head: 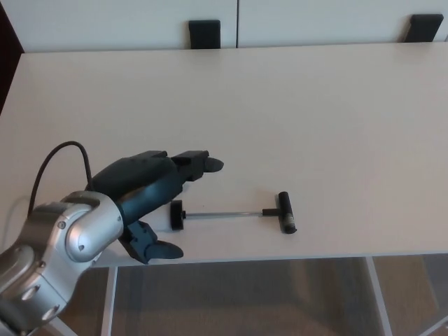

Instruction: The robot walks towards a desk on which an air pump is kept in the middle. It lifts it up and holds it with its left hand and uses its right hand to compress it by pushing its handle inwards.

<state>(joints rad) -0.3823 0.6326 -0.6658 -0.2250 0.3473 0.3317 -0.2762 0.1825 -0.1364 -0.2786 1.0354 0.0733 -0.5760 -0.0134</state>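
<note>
While lying on the surface, air pump is looking light, rigid, slippery; left robot hand is spreading its fingers around the barrel, handle extending beyond.

Bright, even, diffuse light; no hard shadows. Pale desk reads near washed-out, low contrast. Faint soft shadow under the air pump. Left hand at lower left slightly soft. Mild overall softness; upper left corner dark.
</note>
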